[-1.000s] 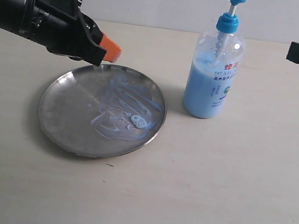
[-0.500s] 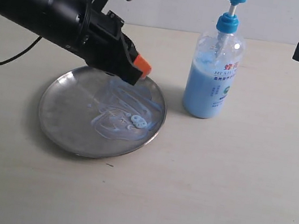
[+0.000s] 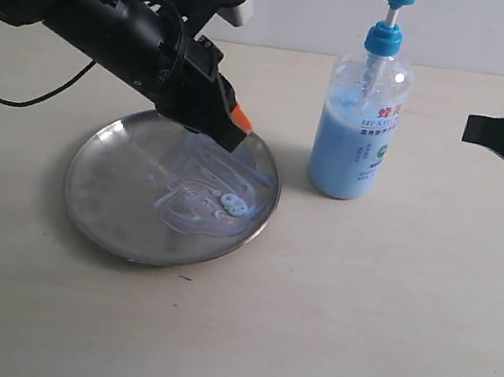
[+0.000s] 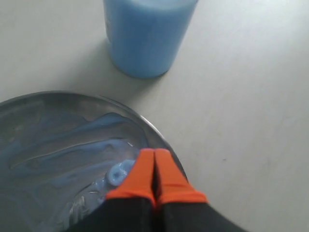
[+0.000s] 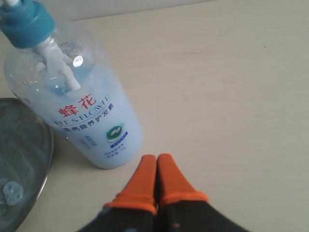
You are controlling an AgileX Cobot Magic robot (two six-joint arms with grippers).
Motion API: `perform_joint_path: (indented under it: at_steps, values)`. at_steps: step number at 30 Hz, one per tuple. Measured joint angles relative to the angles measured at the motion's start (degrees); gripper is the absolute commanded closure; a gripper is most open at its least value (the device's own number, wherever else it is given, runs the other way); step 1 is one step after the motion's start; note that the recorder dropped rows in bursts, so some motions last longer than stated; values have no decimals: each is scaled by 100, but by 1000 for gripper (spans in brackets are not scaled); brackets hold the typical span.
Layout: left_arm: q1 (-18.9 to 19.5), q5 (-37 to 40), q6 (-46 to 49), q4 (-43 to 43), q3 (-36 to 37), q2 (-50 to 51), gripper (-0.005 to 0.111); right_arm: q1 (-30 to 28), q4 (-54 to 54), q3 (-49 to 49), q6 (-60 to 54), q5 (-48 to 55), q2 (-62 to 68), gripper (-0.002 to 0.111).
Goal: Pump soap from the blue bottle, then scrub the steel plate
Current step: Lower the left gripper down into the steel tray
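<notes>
Steel plate (image 3: 107,186) smeared with soap (image 3: 205,181); your left gripper (image 3: 239,123), pressed together, at 1 o'clock rim: pushing there could tip plate.

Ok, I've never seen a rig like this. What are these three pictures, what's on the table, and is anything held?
It is a robot with two arms. The wide picture comes from a camera off the arms; the other two come from cameras on each wrist, looking forward past the orange tips. On the table are a steel plate smeared with blue soap and a pump bottle. The left end effector is over the plate, shut; the right end effector is near the bottle, shut. Neither holds anything.
</notes>
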Motion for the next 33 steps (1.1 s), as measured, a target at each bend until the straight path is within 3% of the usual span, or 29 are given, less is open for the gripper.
perform_joint_path:
  at_steps: [14, 23, 33]
  values:
    - [0, 0, -13, 69, -30, 618, 107, 0, 14, 0, 0, -10, 14, 108]
    - [-124, 21, -54, 118, -476, 956, 107, 0, 35, 0, 0, -10, 14, 108]
    - [-176, 370, -1451, 1673, -958, 1228, 107, 0, 35, 0, 0, -10, 14, 108]
